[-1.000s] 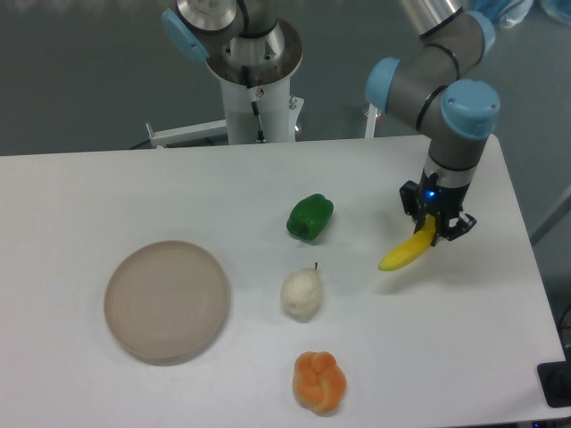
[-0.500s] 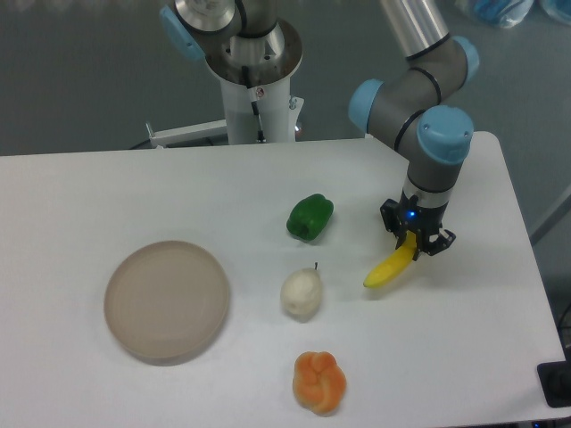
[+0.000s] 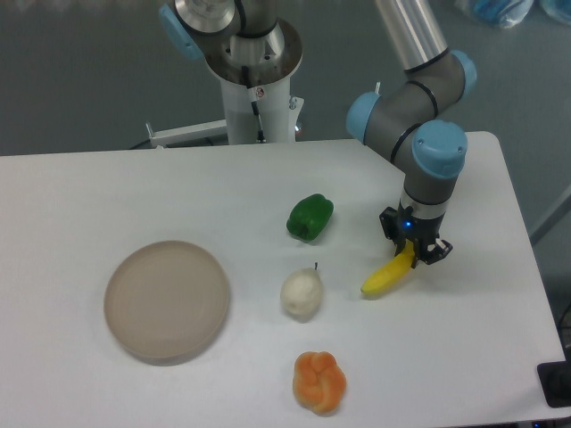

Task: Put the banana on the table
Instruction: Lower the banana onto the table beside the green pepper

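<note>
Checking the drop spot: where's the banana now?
The banana is right of centre on the table, its upper end in the claw, right of the pear.

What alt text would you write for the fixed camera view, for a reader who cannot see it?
A robot arm's end effector grips one end of a yellow banana low over the right side of a white table. To its left are a green pepper, a white pear, an orange fruit and a beige plate.
</note>
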